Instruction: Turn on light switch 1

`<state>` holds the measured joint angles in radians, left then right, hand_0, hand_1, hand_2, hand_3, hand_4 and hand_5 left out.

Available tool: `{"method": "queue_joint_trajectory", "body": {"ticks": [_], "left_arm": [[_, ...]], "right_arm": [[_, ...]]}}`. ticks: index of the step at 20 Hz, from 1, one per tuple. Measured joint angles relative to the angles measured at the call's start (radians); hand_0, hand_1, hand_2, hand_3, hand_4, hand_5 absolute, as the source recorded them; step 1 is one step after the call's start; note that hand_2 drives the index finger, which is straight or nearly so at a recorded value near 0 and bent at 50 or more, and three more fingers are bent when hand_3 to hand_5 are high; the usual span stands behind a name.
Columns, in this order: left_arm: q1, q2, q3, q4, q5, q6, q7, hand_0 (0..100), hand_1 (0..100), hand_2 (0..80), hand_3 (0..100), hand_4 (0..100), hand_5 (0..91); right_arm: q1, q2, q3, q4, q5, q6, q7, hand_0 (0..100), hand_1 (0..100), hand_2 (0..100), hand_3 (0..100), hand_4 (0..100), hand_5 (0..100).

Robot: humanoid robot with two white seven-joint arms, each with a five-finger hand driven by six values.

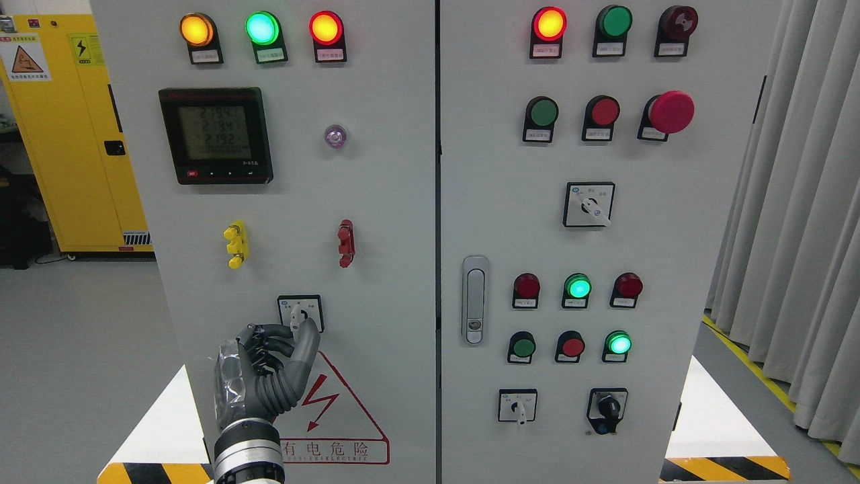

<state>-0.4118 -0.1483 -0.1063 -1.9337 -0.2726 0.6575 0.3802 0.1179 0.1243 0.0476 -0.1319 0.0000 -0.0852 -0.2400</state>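
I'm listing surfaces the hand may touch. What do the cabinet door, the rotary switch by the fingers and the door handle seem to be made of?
Cabinet door: probably painted sheet metal, matte pale grey, flat and even.
Rotary switch: likely plastic, white knob on a black-edged plate.
Door handle: seemingly metal, silvery with a soft sheen.
Left hand: dark grey segmented fingers, material unclear.
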Motion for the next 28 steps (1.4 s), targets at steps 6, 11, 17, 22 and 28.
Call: {"method": "queue_joint_trajectory", "body": {"ticks": [6,11,17,22,28], "left_arm": [[-0.005,0.000,0.000,0.006,-0.001,0.000,0.000,28,64,57.4,79,92,79.8],[-0.007,0.000,0.000,0.009,-0.002,0.002,0.000,30,63,58.0,80,92,80.0],[-0.012,-0.001,-0.004,0.013,-0.002,0.010,0.000,31,62,58.8,80,92,79.8],[-0.013,-0.001,-0.007,0.015,-0.002,0.011,0.000,32,61,59.4,81,93,79.9],[-0.014,-0.001,-0.009,0.017,-0.002,0.011,-0.001,31,59,59.7,81,93,79.9]], "right_arm": [[0.000,0.000,0.000,0.000,0.000,0.000,0.000,0,50,4,0,0,0],[0.000,0.000,0.000,0.000,0.000,0.000,0.000,0,50,4,0,0,0],[0.000,0.000,0.000,0.000,0.000,0.000,0.000,0,50,4,0,0,0],[0.000,0.000,0.000,0.000,0.000,0.000,0.000,0,50,4,0,0,0],[0.000,0.000,0.000,0.000,0.000,0.000,0.000,0,50,4,0,0,0]]}}
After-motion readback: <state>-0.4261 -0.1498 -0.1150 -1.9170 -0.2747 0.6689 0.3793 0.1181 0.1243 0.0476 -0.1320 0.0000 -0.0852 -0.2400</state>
